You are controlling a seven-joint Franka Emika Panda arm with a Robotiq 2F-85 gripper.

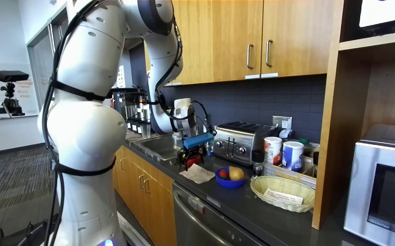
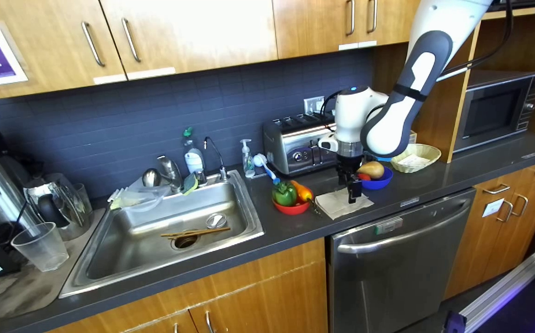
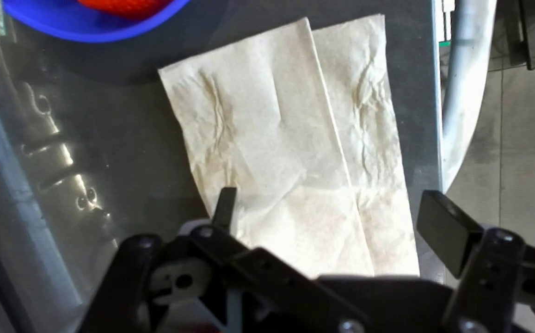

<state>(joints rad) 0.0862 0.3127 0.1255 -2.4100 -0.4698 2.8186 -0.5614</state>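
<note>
My gripper stands open, its two fingers wide apart with nothing between them. Below it a folded, creased brown paper napkin lies flat on the dark counter. In an exterior view the black fingertips hang just over this napkin; whether they touch it I cannot tell. Close by sits a blue bowl holding a red strawberry-like item and a tan pear-shaped item. On the napkin's sink side, a red bowl holds a green pepper and an orange-yellow pepper; the gripper partly hides this bowl in an exterior view.
A steel toaster stands behind, against the wall. A wicker basket, two canisters and a grinder are beyond the blue bowl. The sink lies at the opposite side. Wooden cabinets hang overhead; the dishwasher fronts the counter edge.
</note>
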